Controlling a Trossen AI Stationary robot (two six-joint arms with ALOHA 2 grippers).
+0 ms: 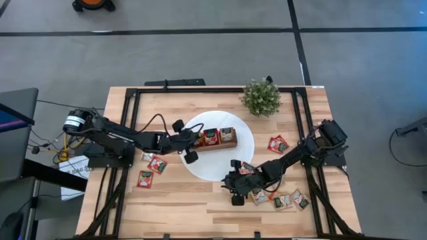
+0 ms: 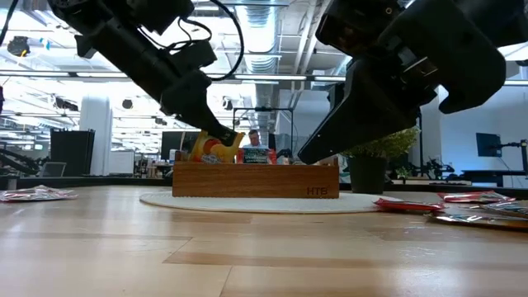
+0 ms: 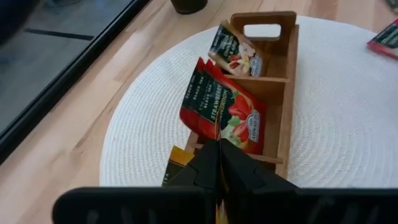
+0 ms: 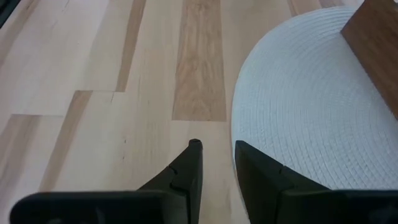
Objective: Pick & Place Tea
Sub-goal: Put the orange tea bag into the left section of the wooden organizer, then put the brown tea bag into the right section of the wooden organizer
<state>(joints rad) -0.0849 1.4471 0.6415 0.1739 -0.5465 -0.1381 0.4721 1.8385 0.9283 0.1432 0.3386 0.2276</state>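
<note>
On the pale wooden tabletop (image 1: 200, 207) a round white woven mat (image 1: 250, 143) carries a narrow brown wooden three-compartment box (image 1: 215, 145) lying across it. High view: a red sachet stands in the middle (image 1: 211, 137) compartment, a beige-and-red one in the right-hand (image 1: 227, 134) compartment. Left wrist view shows the same box lengthwise: a red strawberry-print sachet (image 3: 225, 114) leaning in the middle compartment, a beige-and-red one (image 3: 236, 53) in the far compartment by the cut-out handle.

Left gripper (image 3: 219, 163) sits at the near end of the box, fingers clenched tight together over a yellow-orange sachet (image 3: 179, 163) at the near compartment; only its corner shows, so a real grasp cannot be told. Low view: dark finger tip down among yellow and red paper at the box's left end (image 2: 216, 142).

Right gripper (image 4: 216, 163) is low over the mat's front edge, fingers a little apart with bare wood and mat between them, holding nothing visible. Its arm crosses above loose sachets.

Loose tea on the table: three sachets left of the mat (image 1: 157, 163), (image 1: 145, 179); one red to the right (image 1: 277, 144); a cluster of beige and red ones at the front right (image 1: 288, 200), partly under the right arm.

Small green bushy plant in a dark pot (image 1: 261, 97) stands at the mat's back right, just clear of the box.
</note>
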